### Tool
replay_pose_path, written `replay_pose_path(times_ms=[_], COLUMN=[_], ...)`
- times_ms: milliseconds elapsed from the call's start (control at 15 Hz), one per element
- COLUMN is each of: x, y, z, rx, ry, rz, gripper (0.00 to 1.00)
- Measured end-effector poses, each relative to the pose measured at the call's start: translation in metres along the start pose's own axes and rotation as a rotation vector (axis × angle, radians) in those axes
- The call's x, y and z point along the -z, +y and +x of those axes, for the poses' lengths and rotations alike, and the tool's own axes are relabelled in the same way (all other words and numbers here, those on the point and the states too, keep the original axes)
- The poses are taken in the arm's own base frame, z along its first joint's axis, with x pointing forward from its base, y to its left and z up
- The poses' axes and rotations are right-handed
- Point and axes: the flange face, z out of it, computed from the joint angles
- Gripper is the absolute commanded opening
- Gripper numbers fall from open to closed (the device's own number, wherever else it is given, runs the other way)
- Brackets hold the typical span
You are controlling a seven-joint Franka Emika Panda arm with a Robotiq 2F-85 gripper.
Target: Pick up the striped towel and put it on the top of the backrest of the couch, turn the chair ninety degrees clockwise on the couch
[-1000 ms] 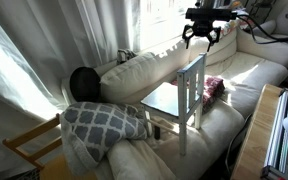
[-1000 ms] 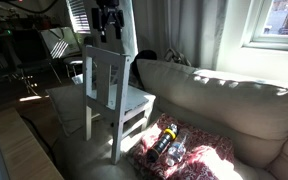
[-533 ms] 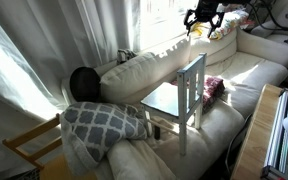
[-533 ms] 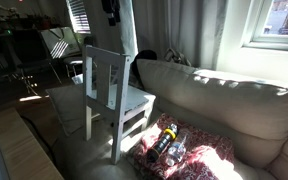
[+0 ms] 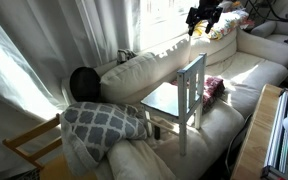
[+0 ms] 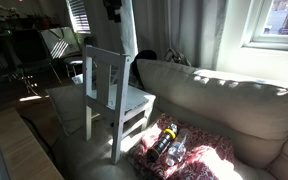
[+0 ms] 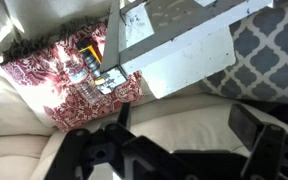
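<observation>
Wrist view is showing the black two-fingered gripper (image 7: 174,150) gaping empty above the small pale grey-white chair (image 7: 184,55) on the cream couch (image 7: 24,110); no striped towel is showing, so descending to turn the chair is likely coming next.

**A:** ok so what else is lying around in there?

**B:** a grey-and-white lattice cushion (image 5: 102,122), with a yellow wooden chair (image 5: 29,148) just beside it, lower down. Some round black thing (image 5: 82,82) sits behind the cushion.

**A:** and the red patch?

**B:** that's a red patterned cloth (image 6: 189,150) with a bottle (image 7: 77,72) lying on it. White curtains (image 5: 34,40) too, plus a sunlit window (image 6: 276,22).
</observation>
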Motion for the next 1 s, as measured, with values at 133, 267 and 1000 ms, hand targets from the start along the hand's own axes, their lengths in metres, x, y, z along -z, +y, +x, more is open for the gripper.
replay_pose_path(times_ms=[133, 267, 1000], x=[0.005, 0.013, 0.044], y=[0.002, 0.003, -0.001], z=[-0.002, -0.003, -0.01], rx=[0.108, 0.213, 0.603], ry=[-0.022, -0.054, -0.217], rz=[0.005, 0.016, 0.059], gripper=[1.0, 1.0, 1.0])
